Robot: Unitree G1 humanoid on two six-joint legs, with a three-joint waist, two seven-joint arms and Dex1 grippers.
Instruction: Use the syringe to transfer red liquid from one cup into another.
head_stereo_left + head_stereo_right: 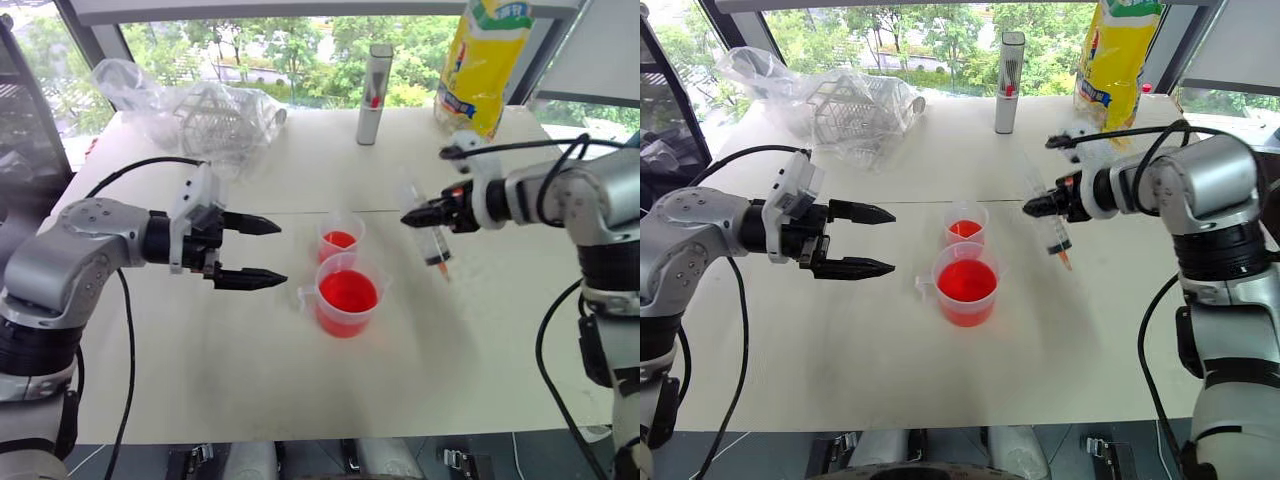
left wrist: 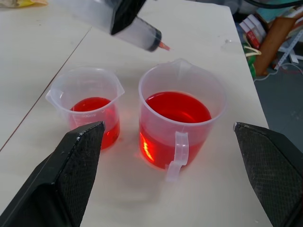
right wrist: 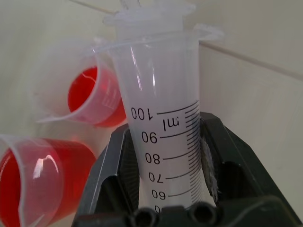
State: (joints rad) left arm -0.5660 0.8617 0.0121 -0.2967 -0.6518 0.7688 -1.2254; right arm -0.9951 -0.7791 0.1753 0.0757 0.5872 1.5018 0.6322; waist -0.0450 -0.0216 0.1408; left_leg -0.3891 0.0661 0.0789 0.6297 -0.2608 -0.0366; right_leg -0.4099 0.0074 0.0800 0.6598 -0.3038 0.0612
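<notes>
Syringe (image 1: 1054,232): rigid clear plastic, light, smooth-walled, likely slippery; clamped across mid-barrel in closed right gripper (image 1: 1032,207), hanging tip-down in the air beside the cups. Barrel looks empty, though hard to confirm. Best held mid-barrel, clear of plunger.
Beaker (image 1: 347,296): thin-walled, about half full of red liquid (image 1: 347,289); spill-prone.
Small cup (image 1: 340,238): just behind beaker, some red liquid.
Left gripper (image 1: 253,251): wide open, empty, near beaker.

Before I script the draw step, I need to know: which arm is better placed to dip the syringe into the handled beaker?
Right. Its claw is shut on the syringe, tip angled down beside the beaker. The left claw is open, holds nothing and could steady the beaker.
</notes>
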